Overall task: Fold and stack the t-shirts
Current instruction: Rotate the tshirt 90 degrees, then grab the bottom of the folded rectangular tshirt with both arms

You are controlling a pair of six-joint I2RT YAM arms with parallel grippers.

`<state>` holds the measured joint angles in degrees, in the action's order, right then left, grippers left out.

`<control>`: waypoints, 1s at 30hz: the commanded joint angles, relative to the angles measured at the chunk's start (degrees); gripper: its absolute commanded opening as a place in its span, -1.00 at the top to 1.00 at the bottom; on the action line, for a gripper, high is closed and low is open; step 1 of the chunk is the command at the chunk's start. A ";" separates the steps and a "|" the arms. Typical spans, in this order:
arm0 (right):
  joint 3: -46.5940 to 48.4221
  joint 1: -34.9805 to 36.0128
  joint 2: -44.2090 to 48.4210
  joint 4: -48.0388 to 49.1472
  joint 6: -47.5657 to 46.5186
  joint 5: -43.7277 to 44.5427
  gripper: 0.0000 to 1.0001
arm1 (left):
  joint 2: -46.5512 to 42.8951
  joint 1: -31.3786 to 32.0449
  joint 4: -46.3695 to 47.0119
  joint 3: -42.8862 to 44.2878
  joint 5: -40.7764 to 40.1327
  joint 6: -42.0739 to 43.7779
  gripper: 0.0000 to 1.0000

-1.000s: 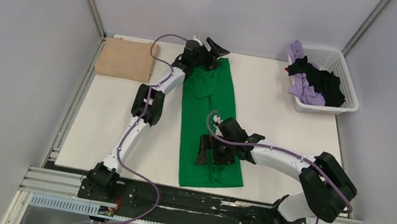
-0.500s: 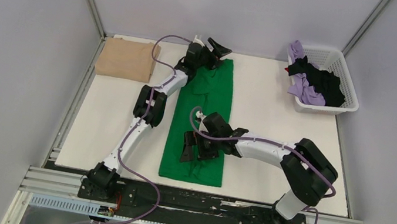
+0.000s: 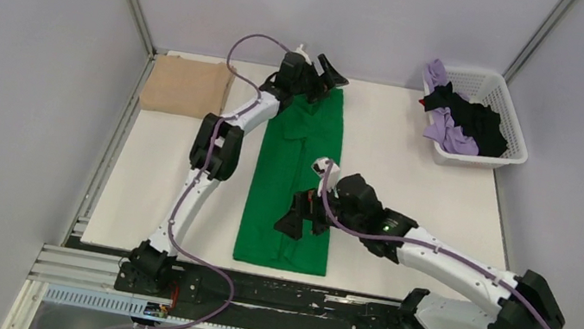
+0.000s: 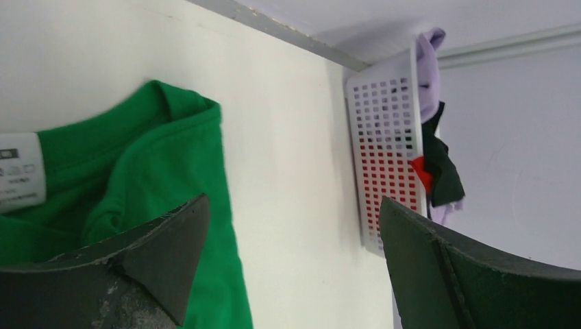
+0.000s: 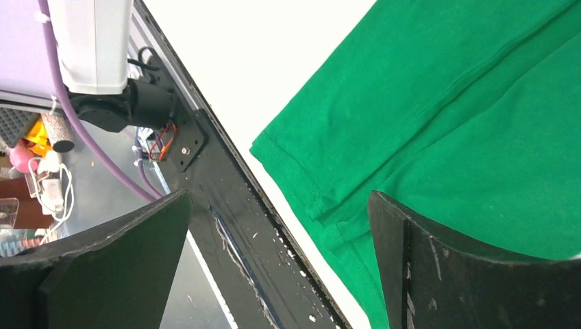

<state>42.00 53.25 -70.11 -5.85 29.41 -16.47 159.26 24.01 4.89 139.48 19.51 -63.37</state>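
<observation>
A bright green t-shirt (image 3: 296,174) lies folded into a long strip down the middle of the table; its collar with a white label (image 4: 20,171) shows in the left wrist view and its hem (image 5: 425,137) in the right wrist view. My left gripper (image 3: 326,78) is open and empty over the shirt's far end. My right gripper (image 3: 301,216) is open and empty, raised over the shirt's near part. A folded tan t-shirt (image 3: 187,86) lies at the far left. Lilac and black t-shirts (image 3: 461,120) are heaped in the basket.
The white lattice basket (image 3: 512,119) stands at the far right corner, also in the left wrist view (image 4: 387,137). The black base rail (image 5: 233,212) runs along the table's near edge. Grey walls close in three sides.
The green shirt's near end slid left, straightening the strip. My right gripper lifted, the arm swinging back right. My left gripper rose slightly at the collar.
</observation>
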 commanded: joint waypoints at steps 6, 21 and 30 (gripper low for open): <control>-6.63 0.18 11.04 0.45 1.36 1.45 -1.00 | -34.47 0.54 -7.60 -20.28 4.88 18.72 -1.00; -2.70 1.21 -10.72 8.56 0.66 -12.06 -1.00 | -88.61 3.06 -22.02 -86.30 -18.81 24.01 -1.00; -1.47 2.91 -17.73 8.40 1.28 -10.72 -1.00 | -107.94 3.06 -33.63 -101.79 -17.93 19.08 -1.00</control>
<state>37.78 55.55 -86.50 0.69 30.13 -27.55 58.35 27.11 -24.95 40.10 2.24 -41.54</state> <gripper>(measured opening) 0.998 0.998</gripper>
